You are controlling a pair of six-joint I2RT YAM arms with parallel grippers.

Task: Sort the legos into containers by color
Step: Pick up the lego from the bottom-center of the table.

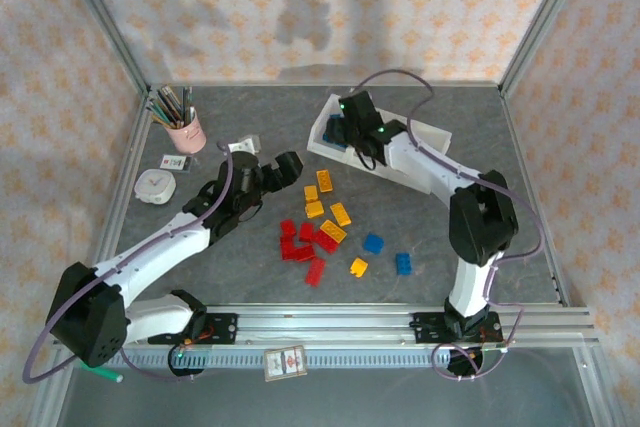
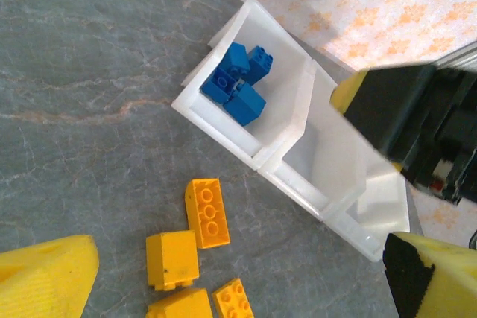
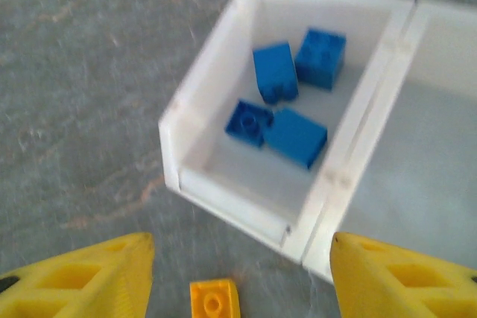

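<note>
Right gripper is seen from above over the tray's left end at the surface's far edge; the left gripper is held just left of loose legos mid-surface. At the left wrist, yellow bricks are flanked by wide-spread fingers. At the right wrist, parted fingers are held short of four blue bricks in the end compartment.

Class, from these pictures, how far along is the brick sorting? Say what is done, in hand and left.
Done: four blue bricks lie in the tray's end compartment. In hand: nothing; the right tool hangs open at that compartment, the left tool open near the loose pile. Left: two blue bricks, the yellow bricks and the red bricks, all on the table.
</note>
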